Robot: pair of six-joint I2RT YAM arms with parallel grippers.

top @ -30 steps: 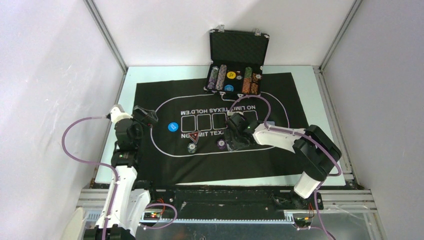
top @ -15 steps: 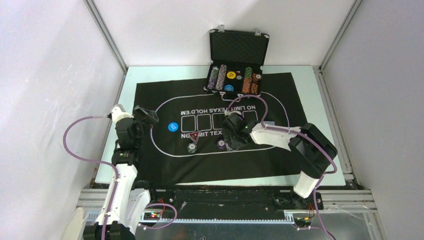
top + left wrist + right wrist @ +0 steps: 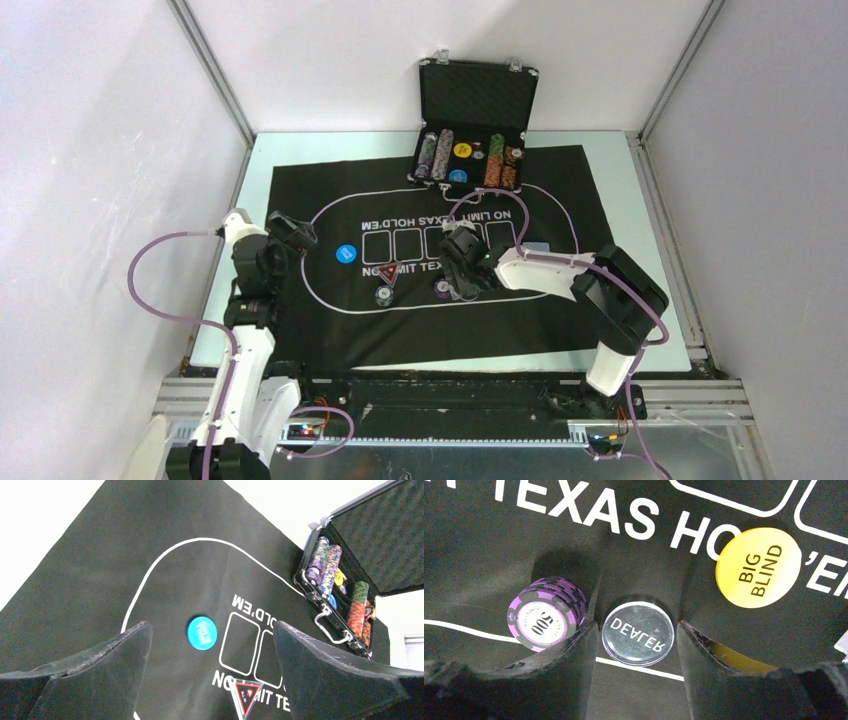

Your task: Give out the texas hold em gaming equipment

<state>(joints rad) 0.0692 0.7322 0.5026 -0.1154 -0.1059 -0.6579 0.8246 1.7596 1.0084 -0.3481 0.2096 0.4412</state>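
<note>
Dealer button (image 3: 638,634) beside chips (image 3: 546,614) (on mat (image 3: 484,540))

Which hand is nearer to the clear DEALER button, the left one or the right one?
Right. The right hand has the DEALER button between its fingers. The left hand is far off, at the left end of the mat, near the blue button.

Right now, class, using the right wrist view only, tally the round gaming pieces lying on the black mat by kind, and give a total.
Purple 500 chip stack: 1
Clear DEALER button: 1
Yellow BIG BLIND button: 1
Total: 3
</note>
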